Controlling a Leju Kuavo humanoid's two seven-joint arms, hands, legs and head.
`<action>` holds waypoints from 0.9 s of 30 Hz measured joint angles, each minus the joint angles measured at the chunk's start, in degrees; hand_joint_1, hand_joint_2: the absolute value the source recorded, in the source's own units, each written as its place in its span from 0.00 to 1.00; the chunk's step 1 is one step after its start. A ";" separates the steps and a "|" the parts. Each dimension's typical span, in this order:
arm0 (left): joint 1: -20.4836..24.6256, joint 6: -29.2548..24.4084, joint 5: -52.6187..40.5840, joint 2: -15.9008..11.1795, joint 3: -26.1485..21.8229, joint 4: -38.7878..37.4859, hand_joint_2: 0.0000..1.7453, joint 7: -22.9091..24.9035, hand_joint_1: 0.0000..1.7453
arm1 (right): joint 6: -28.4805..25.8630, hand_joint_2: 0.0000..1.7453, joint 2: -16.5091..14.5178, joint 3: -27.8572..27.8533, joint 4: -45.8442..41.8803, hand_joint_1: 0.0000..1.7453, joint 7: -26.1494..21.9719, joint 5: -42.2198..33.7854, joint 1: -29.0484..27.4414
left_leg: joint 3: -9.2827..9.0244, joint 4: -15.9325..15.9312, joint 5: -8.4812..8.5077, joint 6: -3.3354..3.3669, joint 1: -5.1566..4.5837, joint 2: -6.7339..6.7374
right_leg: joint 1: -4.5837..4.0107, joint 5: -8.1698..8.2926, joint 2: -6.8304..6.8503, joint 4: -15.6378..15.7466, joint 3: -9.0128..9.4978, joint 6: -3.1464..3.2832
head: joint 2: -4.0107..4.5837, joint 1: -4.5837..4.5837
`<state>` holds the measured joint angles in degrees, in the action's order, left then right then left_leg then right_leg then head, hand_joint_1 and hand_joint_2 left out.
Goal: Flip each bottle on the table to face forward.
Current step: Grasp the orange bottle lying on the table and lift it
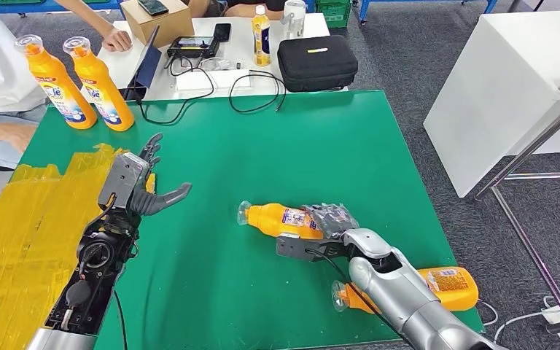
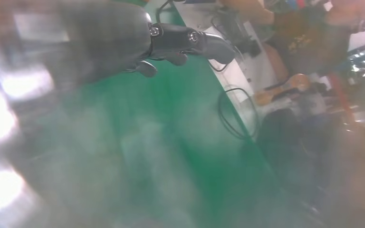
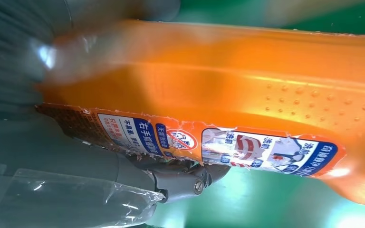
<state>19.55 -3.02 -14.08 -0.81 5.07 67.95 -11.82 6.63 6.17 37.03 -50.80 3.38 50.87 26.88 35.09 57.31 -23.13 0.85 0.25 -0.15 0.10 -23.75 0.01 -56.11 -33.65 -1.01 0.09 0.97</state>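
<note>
Currently the orange bottle (image 1: 281,220) lies on its side near the middle of the green counter (image 1: 321,138), clear cap toward 9 o'clock, base under the right hand (image 1: 328,221). The right hand's fingers are wrapped over the bottle's lower body; the right wrist view confirms the grip, the fingers (image 3: 180,183) pressed beneath the torn blue-and-white label (image 3: 266,152).

A second orange bottle (image 1: 448,284) lies on its side at 5 o'clock from the first, close to the counter's near edge, partly hidden by the right forearm, its cap pointing toward 9 o'clock.

Two more orange bottles (image 1: 76,80) stand upright, side by side, at the counter's far corner at 10 o'clock.

The left hand (image 1: 149,182) hovers above the counter at 9 o'clock from the held bottle, well apart from it, fingers spread, holding nothing. Yellow tape (image 1: 29,226) covers the counter's edge just beside that arm.

Beyond the counter at 12 o'clock, a white table (image 1: 189,73) carries a black case (image 1: 316,62), cables and a small drink bottle (image 1: 261,35).
</note>
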 joint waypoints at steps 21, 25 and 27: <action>-3.71 -0.47 -0.68 0.31 1.10 5.04 1.00 1.01 0.00 | -23.99 1.00 -6.40 -13.50 -15.13 1.00 -5.11 -9.67 -12.05 | 0.43 -0.01 -0.03 -0.04 0.04 -0.04 | -0.02 -0.04 0.01 -0.03 -0.41 0.02 | 0.01 -0.03; -5.03 1.77 0.54 0.48 2.86 7.45 1.00 0.70 0.00 | -28.59 1.00 -8.85 -17.24 -21.68 1.00 -10.63 -14.53 -15.65 | 0.51 -0.02 -0.05 -0.06 0.04 -0.04 | -0.02 -0.05 0.01 -0.03 -0.48 0.02 | 0.00 -0.02; -5.54 3.86 2.41 0.50 3.96 8.56 1.00 0.51 0.00 | -30.18 1.00 -9.88 -18.62 -24.35 1.00 -13.23 -16.63 -17.24 | 0.54 -0.02 -0.06 -0.05 0.03 -0.04 | -0.01 -0.06 0.01 -0.02 -0.49 0.02 | 0.00 0.00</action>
<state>14.00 0.84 -11.66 -0.31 9.03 76.51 -11.31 -23.54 -3.71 18.40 -75.16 -9.85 34.23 9.64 35.63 57.29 -23.19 0.80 0.29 -0.19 0.08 -23.81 0.01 -56.14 -34.15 -0.99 0.09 0.97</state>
